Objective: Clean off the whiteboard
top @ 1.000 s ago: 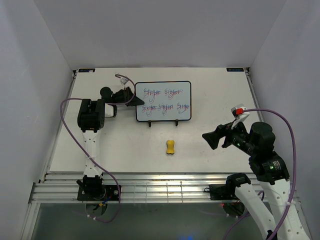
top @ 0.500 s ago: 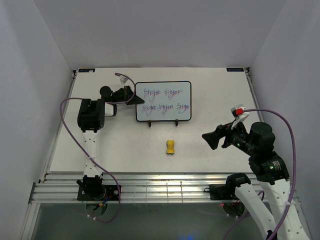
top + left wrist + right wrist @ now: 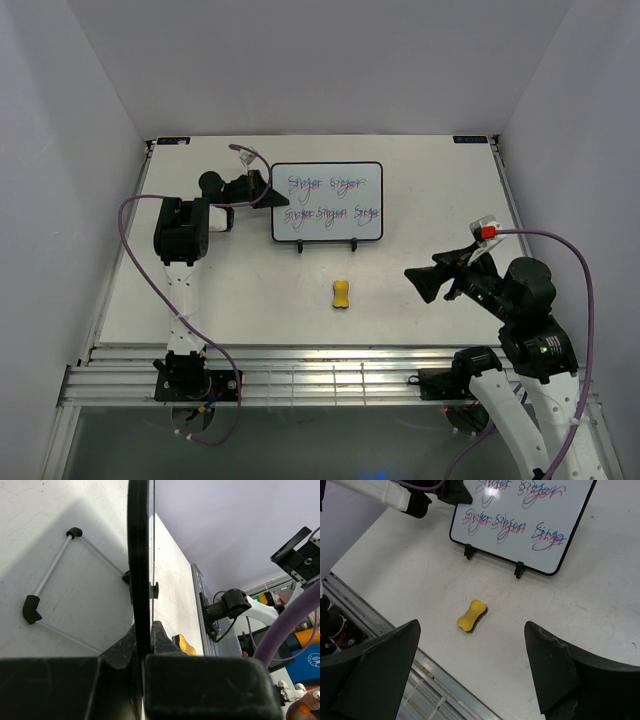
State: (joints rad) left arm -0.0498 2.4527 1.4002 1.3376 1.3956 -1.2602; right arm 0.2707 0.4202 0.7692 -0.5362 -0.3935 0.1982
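Board braced: left pincer (image 3: 262, 190) clamped on the whiteboard (image 3: 327, 202) edge; right pincer (image 3: 418, 280), spread apart, should next grasp the yellow eraser (image 3: 341, 293).

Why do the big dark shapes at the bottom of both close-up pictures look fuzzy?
Right wrist view: the right gripper's black fingers blur, being close to the lens; the black-framed white whiteboard's writing is sharp. Left wrist view: the left gripper's fingers blur likewise. Top view: even light, no glare.
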